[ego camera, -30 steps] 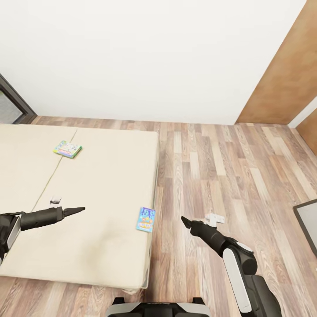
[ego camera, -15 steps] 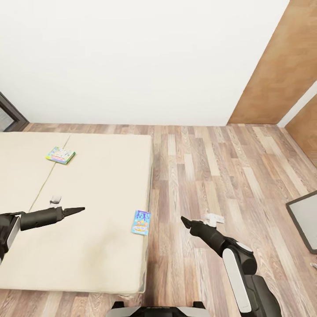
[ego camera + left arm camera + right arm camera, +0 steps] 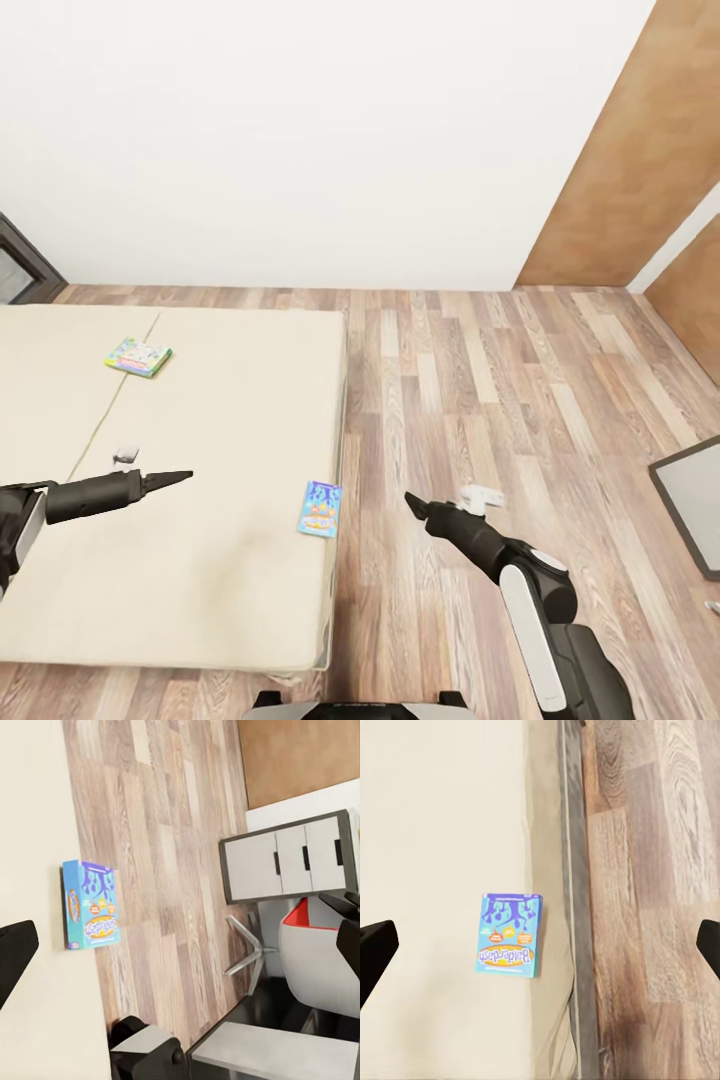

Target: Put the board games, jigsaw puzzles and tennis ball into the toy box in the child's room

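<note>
Right pincer (image 3: 408,497) nearer blue game (image 3: 320,508)

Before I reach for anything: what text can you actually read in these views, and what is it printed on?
"Balderdash": on the small blue board game lying near the bed's edge; it appears upside down in the right wrist view.
Smaller print on that box: too small to read.
Green-edged board game farther up the bed: lettering too blurred to read.

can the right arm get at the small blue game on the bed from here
Probably yes. The blue game lies flat at the bed's near edge, with nothing on or around it. The right hand hangs over the floor just beside that edge, fingertips wide apart in its wrist view.
</note>
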You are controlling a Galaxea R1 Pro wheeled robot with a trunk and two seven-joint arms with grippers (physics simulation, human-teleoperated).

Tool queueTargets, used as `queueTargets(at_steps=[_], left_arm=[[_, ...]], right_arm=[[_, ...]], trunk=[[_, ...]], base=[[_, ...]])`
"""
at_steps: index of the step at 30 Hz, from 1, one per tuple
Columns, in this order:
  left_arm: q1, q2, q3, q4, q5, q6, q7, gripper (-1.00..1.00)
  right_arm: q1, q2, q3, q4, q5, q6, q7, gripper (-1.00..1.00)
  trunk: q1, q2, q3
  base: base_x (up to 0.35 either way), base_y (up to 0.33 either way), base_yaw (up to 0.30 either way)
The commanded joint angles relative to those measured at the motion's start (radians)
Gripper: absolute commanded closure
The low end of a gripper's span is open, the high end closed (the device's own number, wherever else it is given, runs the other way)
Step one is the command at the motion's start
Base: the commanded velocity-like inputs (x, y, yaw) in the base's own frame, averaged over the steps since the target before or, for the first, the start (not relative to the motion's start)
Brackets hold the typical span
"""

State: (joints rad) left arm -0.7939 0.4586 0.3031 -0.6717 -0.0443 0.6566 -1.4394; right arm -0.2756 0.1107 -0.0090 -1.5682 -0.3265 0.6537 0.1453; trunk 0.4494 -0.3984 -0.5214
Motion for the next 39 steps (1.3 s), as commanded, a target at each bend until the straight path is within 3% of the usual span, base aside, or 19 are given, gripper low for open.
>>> queueTargets(at_steps=[1,39], left_arm=[[-0.001,-0.001,0.002,0.0,-0.005,0.011,-0.006,-1.0],[-0.001,-0.002,0.001,0.0,-0.006,0.015,-0.004,-1.0]], right_arm=[[-0.001,0.0,0.001,-0.001,0.0,0.005,0.002,-1.0],[-0.001,0.0,0.01,0.002,0.0,-0.032,0.002,-1.0]], trunk=[[0.001,-0.002,0.0],[0.001,-0.002,0.063]], base=[[0.0,0.0,0.0],[0.0,0.0,0.019]])
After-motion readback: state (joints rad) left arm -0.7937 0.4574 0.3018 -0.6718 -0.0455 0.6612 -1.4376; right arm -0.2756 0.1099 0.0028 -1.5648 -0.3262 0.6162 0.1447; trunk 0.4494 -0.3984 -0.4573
